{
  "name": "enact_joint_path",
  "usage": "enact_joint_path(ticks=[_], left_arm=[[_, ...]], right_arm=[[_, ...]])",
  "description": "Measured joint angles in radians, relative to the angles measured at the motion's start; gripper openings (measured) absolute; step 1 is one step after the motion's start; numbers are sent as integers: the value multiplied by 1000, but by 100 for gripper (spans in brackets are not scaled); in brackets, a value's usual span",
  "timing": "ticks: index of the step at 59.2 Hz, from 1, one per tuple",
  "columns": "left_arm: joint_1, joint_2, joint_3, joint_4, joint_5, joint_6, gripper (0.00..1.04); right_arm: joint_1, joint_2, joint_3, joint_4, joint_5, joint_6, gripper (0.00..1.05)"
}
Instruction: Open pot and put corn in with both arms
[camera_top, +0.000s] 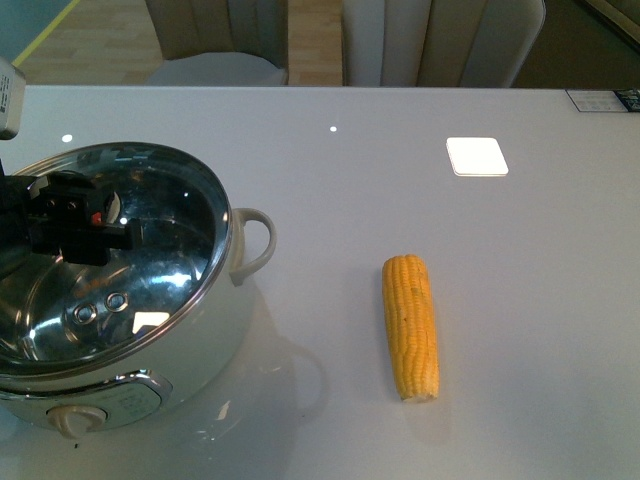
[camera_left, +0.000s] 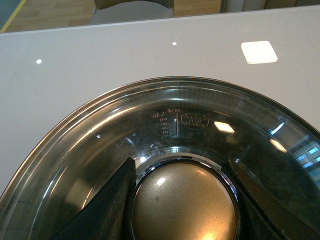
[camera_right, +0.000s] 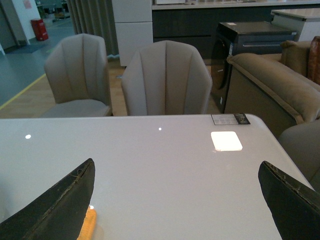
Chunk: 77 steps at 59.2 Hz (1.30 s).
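Fingers (camera_left: 107, 205) of left claw (camera_left: 180, 160) either side of brassy lid knob (camera_left: 185, 205), close in; actual pinch, cannot tell. Glass lid (camera_top: 170, 260), steel-rimmed, on pot (camera_top: 205, 340): pale white-green body, loop handle (camera_top: 255, 240), beige dial (camera_top: 75, 418), at left front of table (camera_top: 520, 250). Right claw (camera_right: 175, 163) spread wide, empty, above table. Corn (camera_top: 411, 325) right of pot, well apart, flat on table: husked yellow cob, tapered, neat kernel rows

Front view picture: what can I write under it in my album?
Left gripper at the pot lid, corn lying beside the pot on the white table.
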Motion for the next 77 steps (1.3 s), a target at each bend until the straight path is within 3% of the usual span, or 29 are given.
enact_joint_path(ticks=[25, 44, 48, 64, 77], left_arm=[[21, -137, 15, -147, 0, 20, 45], [138, -317, 111, -251, 36, 29, 45], [209, -332, 120, -246, 57, 40, 45], [631, -231, 99, -109, 163, 72, 45], [841, -60, 80, 44, 210, 81, 45]], right_arm=[[0, 0, 0, 0, 0, 0, 96], [0, 0, 0, 0, 0, 0, 96], [0, 0, 0, 0, 0, 0, 96], [0, 0, 0, 0, 0, 0, 96], [0, 0, 0, 0, 0, 0, 96]])
